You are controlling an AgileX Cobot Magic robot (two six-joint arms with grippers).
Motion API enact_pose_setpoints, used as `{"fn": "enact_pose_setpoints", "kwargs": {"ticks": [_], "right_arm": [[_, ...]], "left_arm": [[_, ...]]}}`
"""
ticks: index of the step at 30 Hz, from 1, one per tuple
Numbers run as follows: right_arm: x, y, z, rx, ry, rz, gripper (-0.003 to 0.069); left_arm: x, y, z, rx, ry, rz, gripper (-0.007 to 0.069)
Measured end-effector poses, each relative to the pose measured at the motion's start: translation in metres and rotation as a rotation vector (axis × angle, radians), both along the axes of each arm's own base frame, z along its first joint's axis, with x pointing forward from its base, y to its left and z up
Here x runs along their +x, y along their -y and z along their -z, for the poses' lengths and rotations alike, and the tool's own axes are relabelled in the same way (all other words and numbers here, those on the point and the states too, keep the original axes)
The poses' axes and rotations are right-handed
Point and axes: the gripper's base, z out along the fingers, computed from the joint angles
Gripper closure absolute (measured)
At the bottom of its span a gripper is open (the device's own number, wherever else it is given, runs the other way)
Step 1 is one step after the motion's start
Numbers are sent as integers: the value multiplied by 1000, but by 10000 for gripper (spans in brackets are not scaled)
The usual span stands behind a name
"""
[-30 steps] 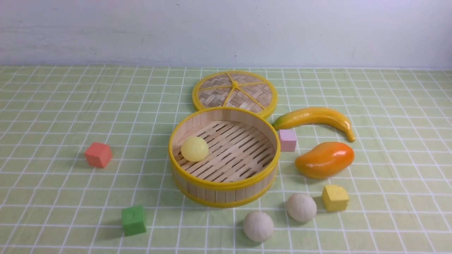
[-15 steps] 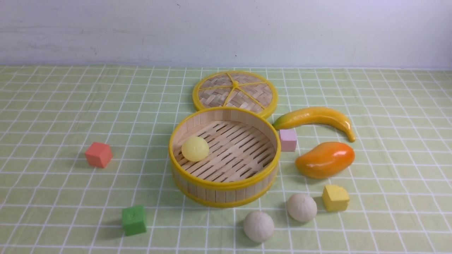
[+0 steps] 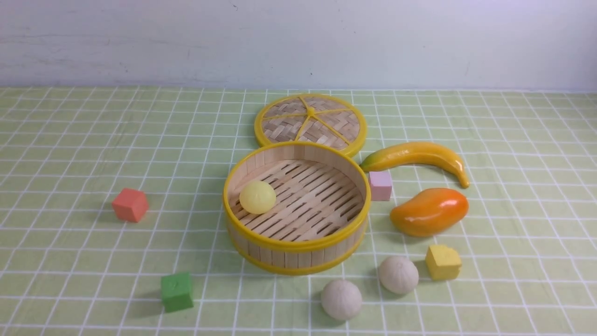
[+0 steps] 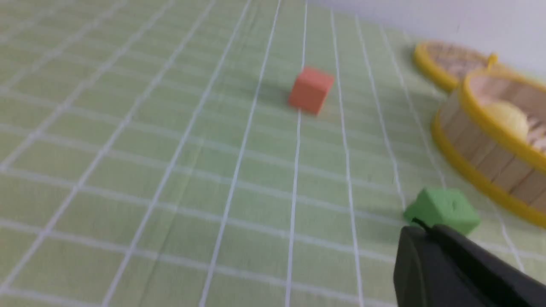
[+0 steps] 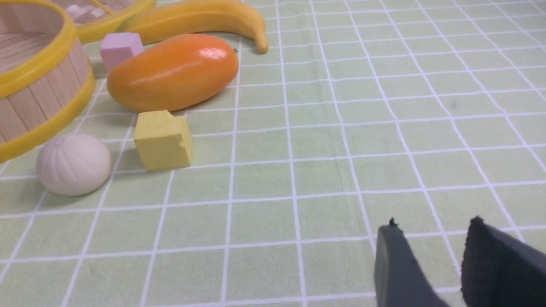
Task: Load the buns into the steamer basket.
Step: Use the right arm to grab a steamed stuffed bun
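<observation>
Okay, front: yellow bun [image 3: 257,197] sits in basket [image 3: 298,245], near its left wall. Left white bun [image 3: 341,299] and right white bun [image 3: 398,274] lie on cloth [image 3: 93,261] just outside its near rim.

Left wrist: left claw [image 4: 420,228] pressed together, pinching nothing. Green cube [image 4: 443,209] just past its tip, basket farther beyond.

Right wrist: right claw [image 5: 433,224] spread, nothing between. Right white bun [image 5: 73,164] ahead, well apart from it, beside yellow cube [image 5: 162,140].

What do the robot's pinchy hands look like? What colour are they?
Only their tips show. The left gripper is smooth and black with a rounded end. The right gripper has two dark grey jaws narrowing to small points; one has a rough, grainy face. No cables or markings show.
</observation>
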Motion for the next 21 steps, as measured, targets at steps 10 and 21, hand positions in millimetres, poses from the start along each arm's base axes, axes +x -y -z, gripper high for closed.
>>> {"fn": "enact_pose_setpoints", "kwargs": {"ticks": [10, 21], "right_arm": [[0, 0, 0, 0, 0, 0, 420], [0, 0, 0, 0, 2, 0, 420]], "left_arm": [[-1, 1, 2, -7, -28, 5, 637], [-1, 1, 2, -7, -28, 5, 631]]}}
